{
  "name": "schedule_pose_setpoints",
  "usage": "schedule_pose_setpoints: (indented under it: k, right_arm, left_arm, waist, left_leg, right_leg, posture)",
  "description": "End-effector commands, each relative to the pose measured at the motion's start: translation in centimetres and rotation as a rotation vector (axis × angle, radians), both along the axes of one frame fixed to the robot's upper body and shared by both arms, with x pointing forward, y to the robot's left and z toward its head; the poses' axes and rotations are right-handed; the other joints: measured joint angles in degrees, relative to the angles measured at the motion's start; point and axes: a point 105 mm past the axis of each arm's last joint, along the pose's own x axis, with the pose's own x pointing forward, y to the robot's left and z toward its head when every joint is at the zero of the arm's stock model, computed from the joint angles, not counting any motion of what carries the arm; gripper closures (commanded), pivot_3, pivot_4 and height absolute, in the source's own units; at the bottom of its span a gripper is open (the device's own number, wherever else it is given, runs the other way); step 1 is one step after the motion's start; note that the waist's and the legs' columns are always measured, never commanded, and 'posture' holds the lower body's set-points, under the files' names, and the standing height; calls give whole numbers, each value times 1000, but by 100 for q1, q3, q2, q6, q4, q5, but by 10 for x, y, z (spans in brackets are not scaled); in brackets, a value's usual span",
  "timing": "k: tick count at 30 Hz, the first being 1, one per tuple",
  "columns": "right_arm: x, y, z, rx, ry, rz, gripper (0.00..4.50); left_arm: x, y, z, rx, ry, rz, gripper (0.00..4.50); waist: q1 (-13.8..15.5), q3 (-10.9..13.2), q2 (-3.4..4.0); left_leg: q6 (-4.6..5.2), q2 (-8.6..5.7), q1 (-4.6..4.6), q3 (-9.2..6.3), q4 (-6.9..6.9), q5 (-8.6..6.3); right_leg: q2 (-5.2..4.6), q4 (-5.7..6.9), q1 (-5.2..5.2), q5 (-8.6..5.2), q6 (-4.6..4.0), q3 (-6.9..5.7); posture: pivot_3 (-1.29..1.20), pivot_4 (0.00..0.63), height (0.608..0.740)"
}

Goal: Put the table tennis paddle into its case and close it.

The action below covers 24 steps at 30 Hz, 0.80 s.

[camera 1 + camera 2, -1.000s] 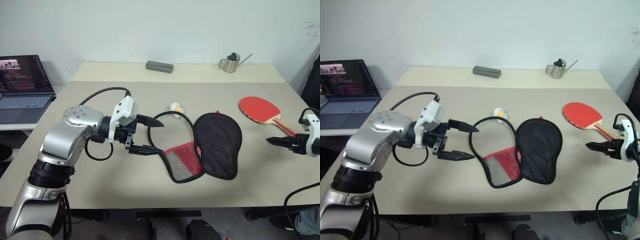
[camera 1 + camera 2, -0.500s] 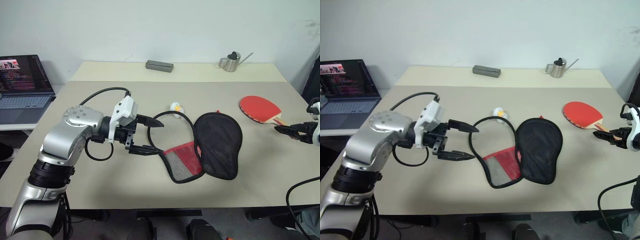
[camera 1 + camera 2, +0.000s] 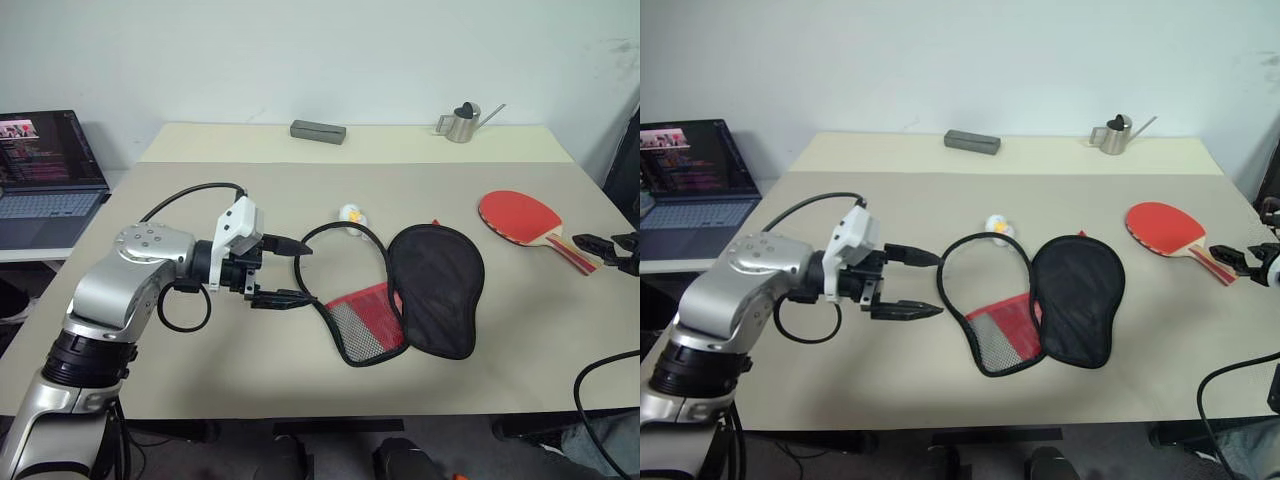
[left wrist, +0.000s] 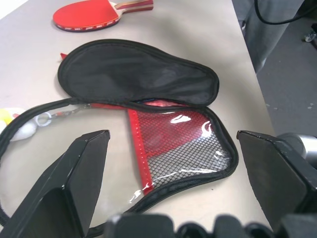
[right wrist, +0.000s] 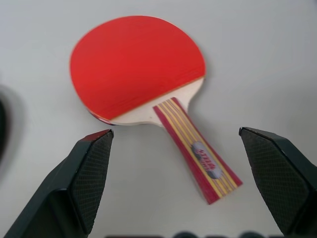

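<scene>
Paddle (image 5: 143,79) on table, between spread right fingers (image 5: 89,168), untouched.

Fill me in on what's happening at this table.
A two-armed robot is packing a table tennis paddle into its case, which lies unzipped and spread open mid-table. The paddle lies flat on the table near the right edge, not yet picked up. The right gripper is open and lined up on the paddle's handle. The left gripper hovers open beside the case, holding nothing. A laptop, a grey block and a small metal watering can sit unused.
</scene>
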Motion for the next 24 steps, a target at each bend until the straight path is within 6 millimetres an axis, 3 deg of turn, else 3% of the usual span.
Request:
schedule_pose_setpoints:
  k: [1,6,15,24]
  right_arm:
    - [-4,-11,8,-41,-26,-40,42]
    - [-2,-5,16,19,-66,-8,42]
    - [0,-4,13,-23,-52,-9,42]
    - [9,18,-16,10,49,57,42]
  left_arm:
    - [-3,-1,13,-23,-49,-8,0]
    - [-2,1,15,-22,-52,-5,0]
    - [-1,0,14,-20,-51,-9,0]
    - [2,4,15,-15,-60,-2,0]
  waist:
    - [-2,0,0]
    - [-26,0,0]
    - [-33,0,1]
    - [-39,0,1]
  left_leg:
    - [0,0,0,0,0,0]
    - [0,-1,0,4,0,0]
    - [0,-1,0,6,1,0]
    - [0,0,0,8,1,0]
  right_leg:
    - [0,0,0,0,0,0]
    - [0,0,0,0,0,1]
    - [0,0,1,0,0,1]
    - [1,2,1,0,0,1]
  posture:
    - [0,150,740]
    - [0,150,740]
    - [0,150,740]
    - [0,150,740]
